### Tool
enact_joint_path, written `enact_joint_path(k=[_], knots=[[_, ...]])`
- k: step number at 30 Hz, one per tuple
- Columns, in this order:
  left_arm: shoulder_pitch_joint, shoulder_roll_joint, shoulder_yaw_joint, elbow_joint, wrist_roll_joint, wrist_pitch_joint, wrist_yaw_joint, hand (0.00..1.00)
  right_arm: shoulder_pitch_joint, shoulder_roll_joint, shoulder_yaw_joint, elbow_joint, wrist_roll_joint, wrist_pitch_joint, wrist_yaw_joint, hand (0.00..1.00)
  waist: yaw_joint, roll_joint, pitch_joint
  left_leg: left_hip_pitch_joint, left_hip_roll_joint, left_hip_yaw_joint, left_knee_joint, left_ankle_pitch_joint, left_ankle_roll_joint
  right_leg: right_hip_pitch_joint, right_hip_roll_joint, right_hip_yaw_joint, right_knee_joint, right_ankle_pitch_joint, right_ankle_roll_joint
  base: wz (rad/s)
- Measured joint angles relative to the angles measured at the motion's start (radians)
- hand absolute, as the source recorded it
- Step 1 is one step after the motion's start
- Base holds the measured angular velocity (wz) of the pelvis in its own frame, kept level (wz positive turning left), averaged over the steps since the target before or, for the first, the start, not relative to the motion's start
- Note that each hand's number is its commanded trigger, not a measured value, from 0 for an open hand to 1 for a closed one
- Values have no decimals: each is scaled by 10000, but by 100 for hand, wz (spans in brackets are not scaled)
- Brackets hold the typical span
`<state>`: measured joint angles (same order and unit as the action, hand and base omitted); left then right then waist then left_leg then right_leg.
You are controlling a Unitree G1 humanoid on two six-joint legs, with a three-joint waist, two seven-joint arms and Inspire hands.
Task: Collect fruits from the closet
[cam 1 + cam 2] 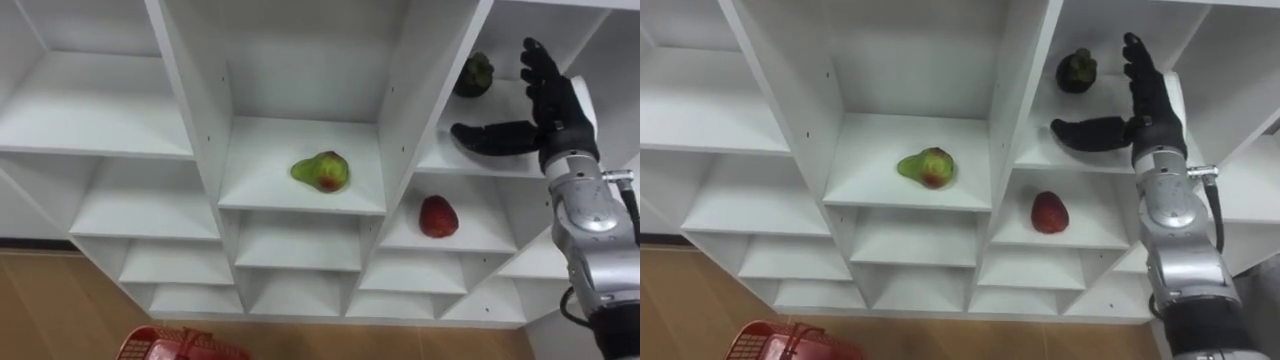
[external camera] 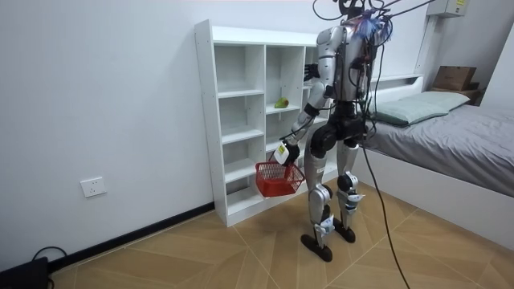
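Nearest, low in front of the white wooden shelf unit (image 1: 300, 100), a red mesh basket (image 1: 180, 346) hangs from my left hand (image 2: 283, 152), whose fingers curl round its handle. My right hand (image 1: 552, 112) reaches into the unit's upper right compartment with fingers straight and upright and thumb stretched sideways, holding nothing. Beyond the thumb, at the back of that compartment, sits a dark green round fruit (image 1: 474, 76), apart from my hand. One compartment below lies a red fruit (image 1: 437, 216). Across the unit's upright divider, in the middle column, lies a green-and-red pear (image 1: 321, 171).
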<state>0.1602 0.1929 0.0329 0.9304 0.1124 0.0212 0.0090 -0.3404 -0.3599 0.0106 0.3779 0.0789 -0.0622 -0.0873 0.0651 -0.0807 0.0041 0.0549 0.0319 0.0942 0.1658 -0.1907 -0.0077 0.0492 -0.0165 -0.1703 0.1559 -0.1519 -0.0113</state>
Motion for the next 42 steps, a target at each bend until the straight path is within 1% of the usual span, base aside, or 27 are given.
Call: enact_joint_path(k=[3, 5, 6, 8, 10, 12, 14, 16, 19, 21, 26, 31, 32, 33, 35, 37, 39, 42], knots=[[-38, 0, -3, 23, -7, 0, -43, 100, -318, -3, 114, 4, -14, 2, 94, 0, 3, -44, -18, -54, 3, -8, 6, 1, 0, 2, -10, -64, 7, 0, 0, 2], [-37, 2, -5, 47, -8, 0, -181, 100, -499, -3, 115, 30, -55, 5, 107, 0, 28, -131, -49, -56, 1, -42, 23, 5, 4, 11, -18, -106, 10, 0, -1, 7], [-31, 2, -6, 49, -6, 1, -233, 100, -526, -4, 114, 30, -95, 5, 105, 0, 112, -184, -49, -48, -1, -78, 32, 6, 4, 13, -20, -136, 16, 1, -1, 6], [-18, 1, -14, 50, -8, 2, -237, 100, -526, -4, 115, 84, -88, 41, 105, 0, 186, -267, -37, -49, -4, -144, 43, 7, 4, 22, -27, -200, 28, 1, -2, 8], [33, 0, -21, 51, -17, 2, -232, 100, -527, -4, 116, 154, -61, 175, 102, 0, 232, -324, -33, -58, -12, -159, 38, 8, 7, 31, -34, -225, 29, 1, -2, 3], [106, 2, -21, 132, -29, 7, -201, 100, -528, -5, 125, 206, -1, 329, 44, 0, 327, -350, 11, -60, -29, -160, 35, 16, 17, 25, -47, -224, 27, 2, -1, 0], [143, 10, -14, 213, -27, 14, -176, 100, -527, -5, 142, 383, 42, 407, 20, 0, 398, -368, 30, -97, -34, -166, 33, 17, 18, 21, -53, -243, 25, 3, 1, 2], [226, 15, -3, 215, -11, 16, -136, 100, -528, -32, 145, 534, 190, 425, 8, 0, 406, -370, 33, -146, -49, -244, 27, 16, 19, 15, -71, -328, 24, 2, 4, 10], [349, 63, 30, 213, -4, 32, -80, 100, -528, -236, 143, 547, 491, 426, -17, 0, 426, -366, 34, -247, -73, -385, 30, 18, 23, -2, -91, -466, -11, 1, 7, 13], [381, 70, 32, 213, 18, 115, 15, 100, -532, -414, 143, 642, 660, 425, -16, 0, 496, -354, 38, -271, -77, -423, 33, 19, 25, -2, -97, -524, -21, 1, 8, 7], [495, 98, 34, 146, 94, 208, 18, 100, -753, -458, 183, 1379, 868, 530, -16, 0, 536, -343, 39, -357, -95, -520, 37, 25, 35, -17, -119, -642, -38, -2, 13, 7], [645, 164, 33, 105, 96, 227, 50, 100, -957, -463, 183, 1707, 1162, 530, -7, 0, 530, -285, 33, -435, -100, -585, 111, 29, 39, -17, -130, -755, -45, -3, 15, 6], [674, 173, 18, 100, 111, 228, 57, 100, -1093, -463, 194, 1837, 1211, 529, -7, 0, 526, -256, 38, -469, -103, -594, 156, 28, 40, -37, -136, -780, -45, -3, 15, 0], [688, 184, 18, 100, 108, 228, 57, 100, -1328, -481, 198, 2108, 1226, 528, -21, 0, 523, -232, 24, -501, -106, -594, 183, 29, 40, -108, -143, -798, -38, -3, 15, 0], [719, 202, 18, 100, 111, 228, 57, 100, -1548, -547, 198, 2354, 1228, 528, -81, 0, 526, -191, 19, -573, -106, -594, 238, 29, 39, -162, -145, -815, -36, -3, 14, 0], [786, 209, 19, 103, 153, 228, 64, 100, -1560, -645, 197, 2374, 1187, 528, -142, 0, 501, -150, -5, -590, -106, -617, 253, 30, 39, -160, -147, -832, -34, -3, 14, 2], [892, 234, 19, 112, 207, 231, 103, 100, -1568, -747, 197, 2373, 1134, 528, -259, 0, 483, -144, -7, -599, -108, -641, 274, 32, 38, -155, -147, -847, -31, -3, 14, 2], [1006, 250, 6, 133, 206, 238, 117, 100, -1573, -778, 197, 2373, 1125, 527, -382, 0, 440, -150, -5, -611, -114, -644, 311, 31, 38, -152, -156, -852, -11, -3, 14, 0]])
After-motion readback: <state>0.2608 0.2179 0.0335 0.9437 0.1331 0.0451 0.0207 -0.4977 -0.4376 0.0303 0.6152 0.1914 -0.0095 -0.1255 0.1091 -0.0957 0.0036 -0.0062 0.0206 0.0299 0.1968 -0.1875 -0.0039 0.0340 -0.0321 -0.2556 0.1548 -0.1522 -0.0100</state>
